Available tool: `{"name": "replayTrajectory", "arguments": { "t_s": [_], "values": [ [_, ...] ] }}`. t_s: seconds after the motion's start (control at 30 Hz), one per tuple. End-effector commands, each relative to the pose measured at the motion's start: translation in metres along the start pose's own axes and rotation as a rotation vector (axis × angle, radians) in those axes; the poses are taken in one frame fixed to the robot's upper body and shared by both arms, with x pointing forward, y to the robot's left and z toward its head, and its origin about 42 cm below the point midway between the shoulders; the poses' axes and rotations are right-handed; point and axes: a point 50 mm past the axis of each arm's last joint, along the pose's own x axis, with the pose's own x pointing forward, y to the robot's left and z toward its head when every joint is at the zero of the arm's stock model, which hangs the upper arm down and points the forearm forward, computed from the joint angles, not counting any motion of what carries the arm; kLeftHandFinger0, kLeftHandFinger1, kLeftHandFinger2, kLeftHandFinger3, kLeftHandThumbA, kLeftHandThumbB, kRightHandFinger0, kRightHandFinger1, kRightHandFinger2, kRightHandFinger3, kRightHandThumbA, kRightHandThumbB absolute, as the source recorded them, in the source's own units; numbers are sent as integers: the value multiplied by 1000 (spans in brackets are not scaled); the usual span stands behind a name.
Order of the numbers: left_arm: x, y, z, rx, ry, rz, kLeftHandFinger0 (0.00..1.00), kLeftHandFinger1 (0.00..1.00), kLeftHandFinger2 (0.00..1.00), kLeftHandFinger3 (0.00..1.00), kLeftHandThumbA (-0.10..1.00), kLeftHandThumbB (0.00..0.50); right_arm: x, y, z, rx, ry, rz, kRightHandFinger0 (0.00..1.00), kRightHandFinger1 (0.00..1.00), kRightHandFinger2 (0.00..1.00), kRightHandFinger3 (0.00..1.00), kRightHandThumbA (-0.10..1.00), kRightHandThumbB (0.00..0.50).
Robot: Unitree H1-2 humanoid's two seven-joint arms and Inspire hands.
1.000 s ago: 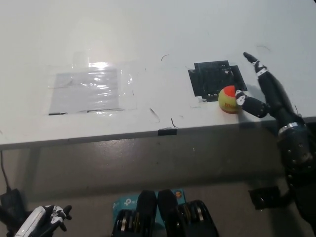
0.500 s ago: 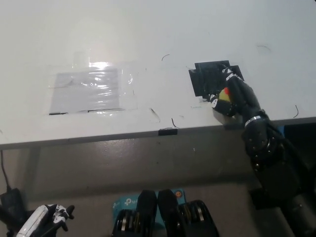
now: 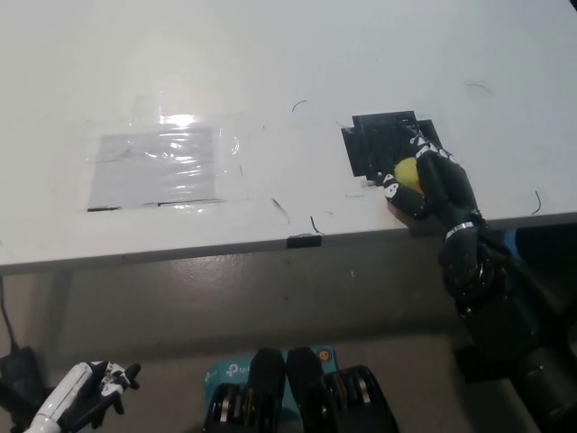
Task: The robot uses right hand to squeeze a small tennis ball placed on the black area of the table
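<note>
The black right hand [image 3: 431, 183] is wrapping its fingers [image 3: 393, 188] around the small tennis ball [image 3: 407, 171], gripping it tightly so that only a patch of yellow-green is showing between the dark fingers. The ball is sitting at the lower right corner of the black area [image 3: 383, 142], partly on it and partly on the white table [image 3: 288, 72] just beside it, close to the table's near edge. The hand is lying over the ball from the right and below, with the wrist and forearm reaching down past the table edge, away from the black area.

To the left of the black area, well apart from it, a clear plastic sheet [image 3: 162, 167] is lying flat on the table, catching a bright glare along its top. A few thin dark scratch marks [image 3: 282, 210] are showing on the white surface between the sheet and the black area, and a small black tab [image 3: 305, 241] is sticking to the table's front edge below and left of the black area.

The white left hand [image 3: 88, 393] is resting far below and to the left of the black area, under the level of the table, holding nothing; its dark-tipped fingers are looking loosely spread. A teal box [image 3: 225, 372] is lying on the floor, far below the black area.
</note>
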Motion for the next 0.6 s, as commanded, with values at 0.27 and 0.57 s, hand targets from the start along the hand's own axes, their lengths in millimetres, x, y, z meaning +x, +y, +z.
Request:
{"name": "replayTrajectory", "arguments": {
  "t_s": [0.27, 0.57],
  "values": [
    [5, 7, 12, 24, -42, -22, 134, 121, 259, 388, 724, 450, -25, 44, -31, -206, -98, 168, 0, 7, 143, 275, -100, 0],
    [4, 10, 17, 55, -46, -26, 128, 122, 273, 424, 743, 435, -40, 53, -45, -234, -168, -31, 0, 334, 676, 480, -100, 119]
  ]
}}
